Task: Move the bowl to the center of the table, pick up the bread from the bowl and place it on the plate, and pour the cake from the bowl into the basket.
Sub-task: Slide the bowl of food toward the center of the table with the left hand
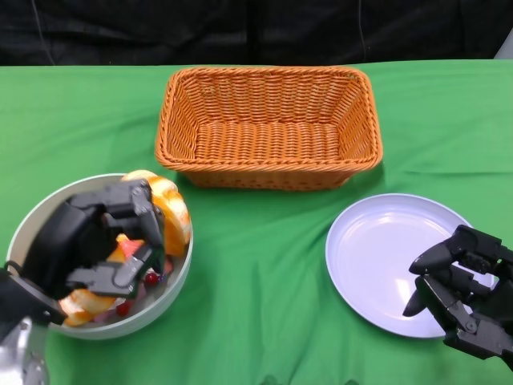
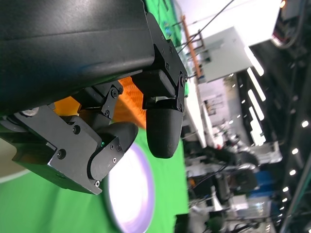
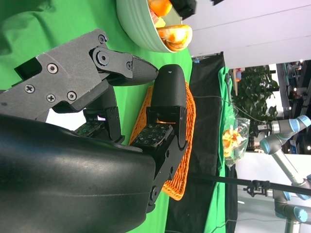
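Bread (image 1: 170,210) is the thing to pick up here, and it looks soft and light: a rounded golden-orange bun with a pale crust patch, likely to dent under a hard squeeze, so a gentle hold across its broad sides seems wiser than pinching an edge. It leans against the far inner wall of the bowl (image 1: 178,287), a pale, smooth-walled dish that sits at the left near side of the green table (image 1: 264,273), well short of the middle. The bowl probably slides easily on the cloth and could tip if pushed high on its rim. Beneath the bread lie another orange bun, small red berries and a pink-and-yellow slice, apparently the cake (image 1: 84,305), which looks firm and would slide out in one piece. The left hand (image 1: 100,241) hovers above the bowl, its fingers curled over the contents and just beside the bread; whether they actually clasp anything I cannot tell. The right hand (image 1: 461,293) hovers at the near right edge of the white plate (image 1: 377,249), fingers nearly closed and holding nothing. The woven basket (image 1: 268,128) stands behind, between bowl and plate, apart from both.
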`<move>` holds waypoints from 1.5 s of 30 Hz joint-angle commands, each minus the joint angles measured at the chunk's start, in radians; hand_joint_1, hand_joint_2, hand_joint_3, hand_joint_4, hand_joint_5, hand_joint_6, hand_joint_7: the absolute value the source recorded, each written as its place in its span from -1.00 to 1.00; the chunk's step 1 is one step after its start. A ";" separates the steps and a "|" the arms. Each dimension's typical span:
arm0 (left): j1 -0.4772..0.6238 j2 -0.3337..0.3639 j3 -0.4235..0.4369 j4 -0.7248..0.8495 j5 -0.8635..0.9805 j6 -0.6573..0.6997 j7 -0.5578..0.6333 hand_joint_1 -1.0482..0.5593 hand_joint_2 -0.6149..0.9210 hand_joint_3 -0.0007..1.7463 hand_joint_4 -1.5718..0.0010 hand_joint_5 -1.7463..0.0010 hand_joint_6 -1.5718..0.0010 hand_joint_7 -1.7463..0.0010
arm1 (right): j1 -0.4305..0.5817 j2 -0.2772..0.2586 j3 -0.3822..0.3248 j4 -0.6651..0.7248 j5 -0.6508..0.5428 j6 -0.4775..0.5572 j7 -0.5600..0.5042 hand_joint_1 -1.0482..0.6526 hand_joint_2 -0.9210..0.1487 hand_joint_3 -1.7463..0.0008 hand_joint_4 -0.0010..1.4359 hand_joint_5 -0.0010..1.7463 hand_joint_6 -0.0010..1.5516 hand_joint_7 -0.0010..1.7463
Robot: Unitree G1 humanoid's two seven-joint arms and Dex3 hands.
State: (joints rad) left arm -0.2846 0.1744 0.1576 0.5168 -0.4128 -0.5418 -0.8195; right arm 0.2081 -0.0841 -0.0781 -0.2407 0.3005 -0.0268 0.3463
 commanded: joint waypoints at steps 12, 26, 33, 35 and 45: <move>-0.034 0.073 0.176 -0.170 -0.104 0.142 0.143 0.04 0.62 -0.14 0.10 -0.62 -0.05 -0.03 | -0.014 0.001 0.002 0.022 -0.005 -0.026 -0.016 0.06 -0.39 0.05 0.00 0.68 0.00 0.25; -0.173 0.198 0.166 0.251 0.290 -0.026 0.525 -0.41 1.00 -0.61 0.45 0.88 0.41 1.00 | -0.021 0.004 0.008 0.035 -0.015 -0.032 -0.029 0.08 -0.39 0.02 0.02 0.64 0.00 0.25; -0.219 0.280 0.042 0.376 0.526 0.072 0.728 -0.53 1.00 -0.45 0.60 0.98 0.61 1.00 | -0.024 0.005 0.013 0.037 -0.022 -0.038 -0.034 0.08 -0.37 -0.01 0.03 0.64 0.00 0.26; -0.231 0.286 0.027 0.395 0.535 0.102 0.738 -0.53 1.00 -0.43 0.57 0.96 0.63 1.00 | -0.027 0.004 0.012 0.044 -0.022 -0.047 -0.030 0.07 -0.36 -0.02 0.03 0.64 -0.01 0.26; -0.279 0.305 -0.010 0.474 0.505 0.225 0.671 -0.57 1.00 -0.38 0.55 0.97 0.70 1.00 | -0.031 0.004 0.012 0.053 -0.017 -0.056 -0.025 0.07 -0.35 -0.01 0.02 0.64 -0.01 0.27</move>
State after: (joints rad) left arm -0.5406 0.4505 0.1454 0.9723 0.1054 -0.3492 -0.1116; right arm 0.1821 -0.0790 -0.0638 -0.1895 0.2754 -0.0709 0.3185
